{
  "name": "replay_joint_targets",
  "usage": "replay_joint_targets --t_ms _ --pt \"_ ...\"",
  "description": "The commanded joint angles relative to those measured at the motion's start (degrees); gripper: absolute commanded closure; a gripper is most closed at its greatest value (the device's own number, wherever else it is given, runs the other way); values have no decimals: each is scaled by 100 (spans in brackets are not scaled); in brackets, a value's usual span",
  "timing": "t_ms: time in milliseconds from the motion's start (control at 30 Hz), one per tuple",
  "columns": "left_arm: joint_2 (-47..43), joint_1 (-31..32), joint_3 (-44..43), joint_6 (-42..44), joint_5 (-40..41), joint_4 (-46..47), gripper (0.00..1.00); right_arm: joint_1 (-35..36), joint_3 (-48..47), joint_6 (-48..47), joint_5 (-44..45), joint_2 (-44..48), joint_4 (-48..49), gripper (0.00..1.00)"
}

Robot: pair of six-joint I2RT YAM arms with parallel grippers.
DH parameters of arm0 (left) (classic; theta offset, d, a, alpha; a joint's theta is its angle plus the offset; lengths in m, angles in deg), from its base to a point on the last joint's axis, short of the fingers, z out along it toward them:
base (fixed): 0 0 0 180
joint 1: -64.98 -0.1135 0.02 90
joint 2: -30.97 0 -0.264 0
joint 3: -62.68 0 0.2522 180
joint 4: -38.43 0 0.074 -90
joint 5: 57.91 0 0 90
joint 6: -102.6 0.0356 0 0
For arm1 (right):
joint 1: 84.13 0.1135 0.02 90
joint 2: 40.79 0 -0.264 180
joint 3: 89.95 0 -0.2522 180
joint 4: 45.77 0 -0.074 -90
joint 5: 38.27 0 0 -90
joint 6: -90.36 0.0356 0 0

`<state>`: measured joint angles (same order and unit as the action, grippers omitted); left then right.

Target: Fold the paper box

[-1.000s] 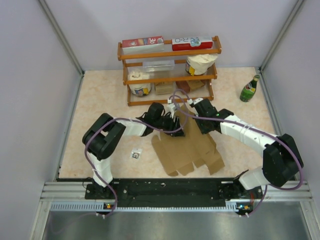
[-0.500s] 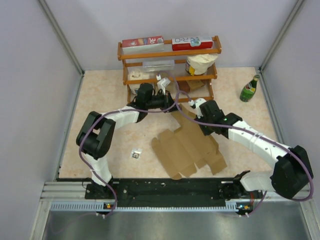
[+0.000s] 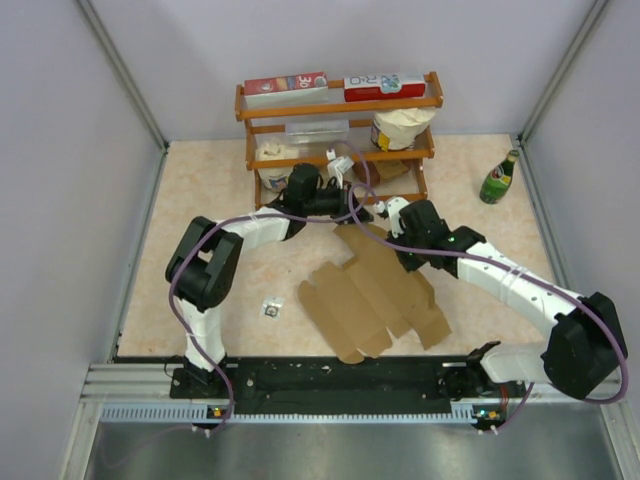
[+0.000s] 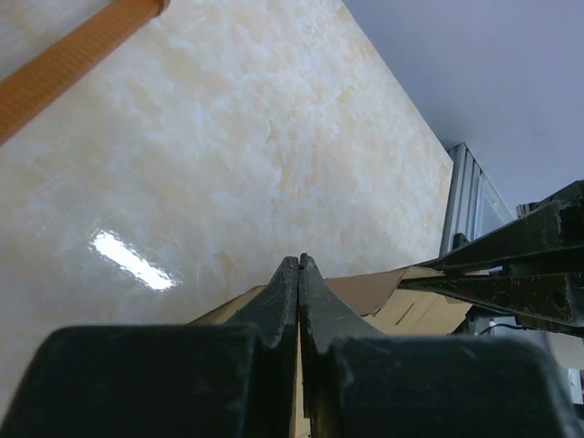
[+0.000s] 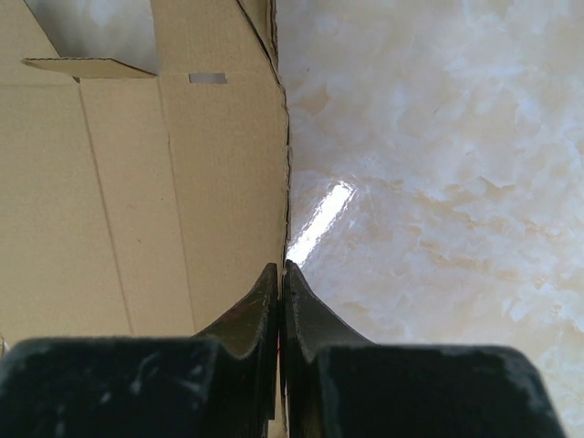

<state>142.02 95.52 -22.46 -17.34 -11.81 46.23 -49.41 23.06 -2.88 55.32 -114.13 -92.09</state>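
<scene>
Two grippers, one workpiece.

Item: paper box. It is brown, unprinted and not yet assembled, a flat die-cut sheet with creased panels and notched flaps. It lies on the table at the centre of the overhead view, just below the wooden rack.

Orientation: the longest run is judged diagonal, from the narrow end at upper centre, pointing toward the rack, down to the flaps at lower right. The outline is irregular, so this is approximate.

Left gripper: the jaws are clenched tip to tip at the sheet's upper end, with cardboard showing just behind them. Whether any is pinched cannot be told.

Right gripper: the jaws are clamped on the sheet's right-hand edge, which runs straight into the slit between the fingers.

Step in hand, as judged: raising the upper panel along its crease.

Handling note: both ends should lift together and evenly, so the bend follows the scored line. The lower panels should stay flat on the table. A thin edge held this shallowly may slip or tear if it is pulled sideways.
</scene>
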Motion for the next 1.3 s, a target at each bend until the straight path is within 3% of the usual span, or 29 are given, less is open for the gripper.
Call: replay_joint_targets --t_ms 0,333,633,733,900,1067,1200,1267 --pt "-109 188 35 190 -66 -12 100 70 -152 8 62 48 179 100" --pt "-522 426 651 172 101 68 100 70 -152 157 220 -101 214 100" --pt "-548 584 704 93 162 243 100 70 -214 140 220 -172 223 100" --pt "-645 322 843 85 136 365 100 105 -319 140 343 -216 188 100" --pt "-803 -680 1284 -733 -478 1447 94 377 -503 -88 852 -409 144 100" --pt "-1312 -1138 1188 -137 -427 737 68 685 -644 -387 1432 -655 144 100" --pt "-1655 -1410 1064 206 -146 209 20 852 -680 -826 1872 -673 293 100" --pt "-1744 -1516 933 391 21 -80 9 887 -706 -993 2004 -664 337 100"
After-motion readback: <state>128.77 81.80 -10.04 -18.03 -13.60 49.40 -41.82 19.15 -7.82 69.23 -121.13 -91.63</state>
